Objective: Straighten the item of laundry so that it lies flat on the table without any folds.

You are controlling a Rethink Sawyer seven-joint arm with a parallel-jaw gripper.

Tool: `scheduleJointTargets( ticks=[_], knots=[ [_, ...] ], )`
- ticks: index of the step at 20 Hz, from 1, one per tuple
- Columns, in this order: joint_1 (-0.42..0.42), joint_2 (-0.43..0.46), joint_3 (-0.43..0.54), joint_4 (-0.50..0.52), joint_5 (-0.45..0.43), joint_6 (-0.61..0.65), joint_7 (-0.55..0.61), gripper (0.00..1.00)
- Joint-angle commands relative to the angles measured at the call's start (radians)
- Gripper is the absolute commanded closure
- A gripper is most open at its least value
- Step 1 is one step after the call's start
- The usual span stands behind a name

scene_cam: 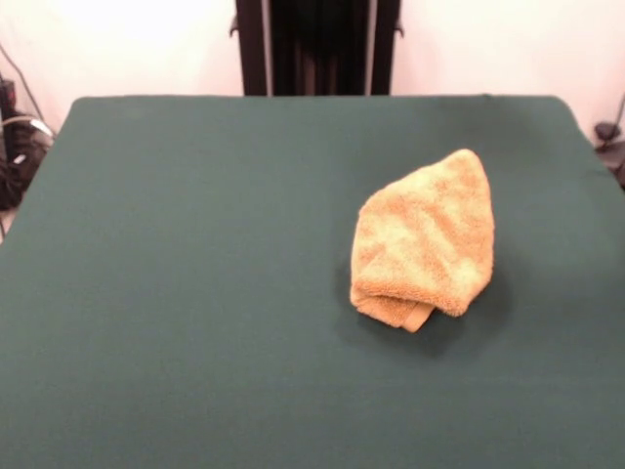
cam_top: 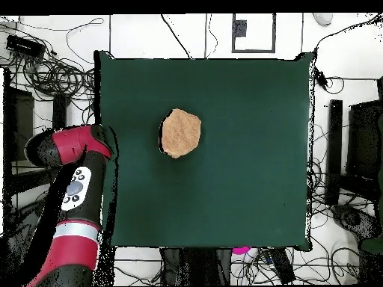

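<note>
The mustard-yellow fluffy towel (scene_cam: 425, 239) lies on the dark green table (scene_cam: 195, 293), right of centre in the front view. It is folded over itself into a rounded, pointed lump, with doubled layers showing at its near edge. In the overhead view the towel (cam_top: 180, 133) sits left of the middle of the table (cam_top: 247, 187). Nothing touches it. The gripper does not show in either view. Only the red and black arm (cam_top: 71, 194) shows, drawn back beside the table's left edge in the overhead view.
The robot's black pedestal (scene_cam: 317, 47) stands at the table's far side. Tangled cables (cam_top: 45, 67) lie on the floor around the table. Dark equipment (cam_top: 363, 149) stands to the right of the table in the overhead view.
</note>
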Motion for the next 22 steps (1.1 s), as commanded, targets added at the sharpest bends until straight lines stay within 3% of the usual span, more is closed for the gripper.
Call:
scheduleJointTargets(
  ticks=[1, 5, 8, 12, 22],
  knots=[
    [0.037, -0.044, 0.009, 0.043, 0.008, 0.161, 0.265, 0.00],
    [0.028, -0.073, -0.005, -0.056, 0.005, 0.290, 0.233, 0.00],
    [0.019, -0.103, 0.011, -0.047, 0.002, 0.325, 0.208, 0.00],
    [0.007, -0.137, 0.042, 0.026, -0.008, 0.264, 0.176, 0.00],
    [-0.015, -0.132, 0.072, 0.061, -0.037, 0.156, 0.148, 0.00]
  ],
)
